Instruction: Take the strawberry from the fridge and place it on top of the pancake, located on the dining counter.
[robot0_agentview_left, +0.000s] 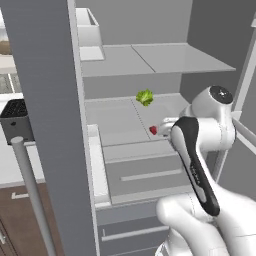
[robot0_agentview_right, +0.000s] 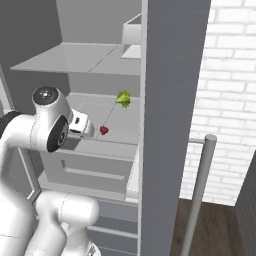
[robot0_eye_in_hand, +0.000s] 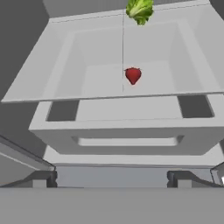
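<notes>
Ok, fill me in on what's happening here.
The robot arm is reaching into the open fridge toward the strawberry, which sits on a middle shelf in front of a green leafy clump. The gripper is open, short of the berry and holding nothing.

One fridge (robot0_agentview_left: 50, 100) stood open, and inside it lay one strawberry (robot0_eye_in_hand: 133, 75) and one green leafy clump (robot0_eye_in_hand: 140, 10), both on the same shelf. Two pale grey shelves (robot0_agentview_left: 165, 59) were in view, an upper and a lower. Below them two drawers (robot0_agentview_left: 145, 172) showed, one above the other. One door bin (robot0_agentview_left: 90, 27) sat high on the open door. There was one claw (robot0_eye_in_hand: 112, 179), carrying two dark fingertips (robot0_eye_in_hand: 43, 178).
</notes>
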